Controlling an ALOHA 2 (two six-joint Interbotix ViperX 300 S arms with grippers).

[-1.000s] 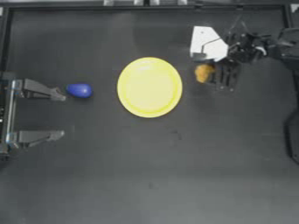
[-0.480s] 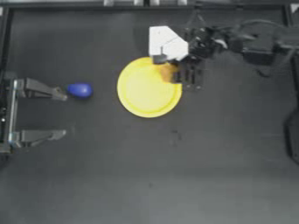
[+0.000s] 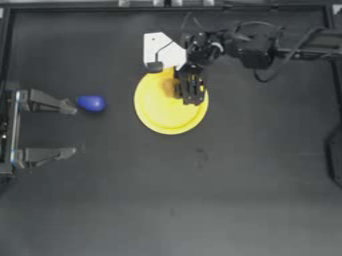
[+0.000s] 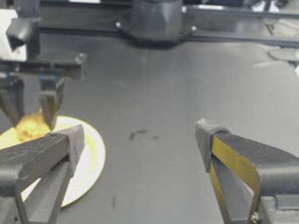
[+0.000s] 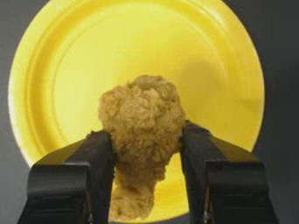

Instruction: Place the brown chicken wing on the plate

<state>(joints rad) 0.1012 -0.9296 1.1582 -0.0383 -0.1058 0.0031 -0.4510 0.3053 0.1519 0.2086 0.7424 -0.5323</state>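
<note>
The brown chicken wing (image 5: 142, 122), lumpy and golden, is clamped between the two dark jaws of my right gripper (image 5: 143, 142). In the top view the right gripper (image 3: 189, 92) hangs over the upper part of the yellow plate (image 3: 160, 117), and the wing (image 3: 167, 88) shows as a brown patch beside its fingers. Whether the wing touches the plate I cannot tell. The plate (image 5: 210, 57) fills the right wrist view beneath the wing. My left gripper (image 3: 67, 129) is parked open at the table's left side.
A small blue rounded object (image 3: 91, 103) lies just off the left gripper's upper finger, left of the plate. The right arm's white wrist housing (image 3: 160, 49) sits above the plate's far rim. In the left wrist view the plate (image 4: 90, 159) and wing (image 4: 32, 127) show across the table.
The right arm has travelled left with the wing in its jaws, from the table right of the plate to above the plate's upper part. The left arm has stayed put.
</note>
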